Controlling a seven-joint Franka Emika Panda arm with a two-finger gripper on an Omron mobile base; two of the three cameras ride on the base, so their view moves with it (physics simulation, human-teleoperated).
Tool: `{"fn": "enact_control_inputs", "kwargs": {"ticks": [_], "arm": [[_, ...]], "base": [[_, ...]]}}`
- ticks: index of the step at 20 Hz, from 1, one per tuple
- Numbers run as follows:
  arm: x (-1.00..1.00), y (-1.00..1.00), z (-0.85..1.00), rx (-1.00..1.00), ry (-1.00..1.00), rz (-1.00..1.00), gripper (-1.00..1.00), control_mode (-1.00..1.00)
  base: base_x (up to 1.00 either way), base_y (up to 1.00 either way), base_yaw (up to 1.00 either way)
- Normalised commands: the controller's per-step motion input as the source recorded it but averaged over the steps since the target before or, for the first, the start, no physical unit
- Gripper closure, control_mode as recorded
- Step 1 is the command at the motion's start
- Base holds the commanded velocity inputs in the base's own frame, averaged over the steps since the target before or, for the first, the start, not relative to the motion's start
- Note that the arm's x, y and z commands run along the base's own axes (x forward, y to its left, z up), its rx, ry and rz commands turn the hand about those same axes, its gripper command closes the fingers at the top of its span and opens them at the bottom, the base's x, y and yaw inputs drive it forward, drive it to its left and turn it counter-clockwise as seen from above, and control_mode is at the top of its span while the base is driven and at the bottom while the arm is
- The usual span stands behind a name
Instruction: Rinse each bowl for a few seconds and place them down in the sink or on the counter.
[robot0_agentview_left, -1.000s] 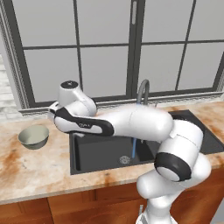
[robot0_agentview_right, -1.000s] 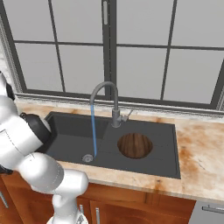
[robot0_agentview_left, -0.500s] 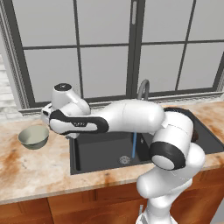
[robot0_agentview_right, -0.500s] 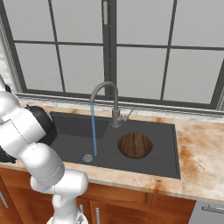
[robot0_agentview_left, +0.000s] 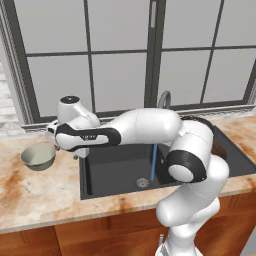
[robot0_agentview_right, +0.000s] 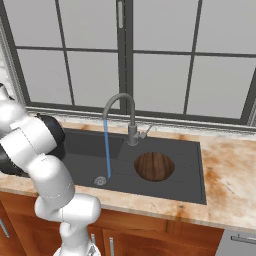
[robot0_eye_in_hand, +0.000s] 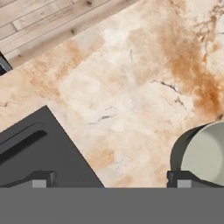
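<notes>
My arm is white with dark joints. The round pale grey-green bowl (robot0_agentview_left: 38, 156) has a lighter inside. The marbled stone surface (robot0_agentview_left: 45, 195) is beige with orange blotches. The rectangular matte black sink (robot0_agentview_right: 125, 165) holds a dark brown wood-grained bowl (robot0_agentview_right: 154, 166). The tap's thin water stream (robot0_agentview_right: 107, 148) is blue; the cabinets (robot0_agentview_right: 150, 240) are reddish-brown.

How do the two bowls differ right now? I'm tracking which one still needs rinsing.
The grey-green bowl sits on the counter left of the sink, near the gripper; the brown bowl rests in the sink's shallower side section. The grey-green one is pale and deeper; the brown one is dark and shallower. Both are small, round, upright and away from the running water.
</notes>
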Motion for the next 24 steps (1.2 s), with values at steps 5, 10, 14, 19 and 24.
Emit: {"fn": "enact_control_inputs", "kwargs": {"ticks": [5, 10, 14, 19, 24], "arm": [[0.19, 0.09, -0.22, 0.00, 0.01, 0.03, -1.00, -1.00], [0.24, 0.14, -0.16, 0.00, 0.00, 0.02, -1.00, -1.00], [0.28, 0.20, -0.13, 0.00, 0.01, 0.00, -1.00, -1.00], [0.26, 0.25, -0.19, 0.00, 0.01, 0.00, -1.00, -1.00], [0.28, 0.29, -0.20, 0.00, 0.01, 0.00, -1.00, -1.00]], "base": [[0.00, 0.00, 0.00], [0.00, 0.00, 0.00], [0.00, 0.00, 0.00], [0.00, 0.00, 0.00], [0.00, 0.00, 0.00]]}}
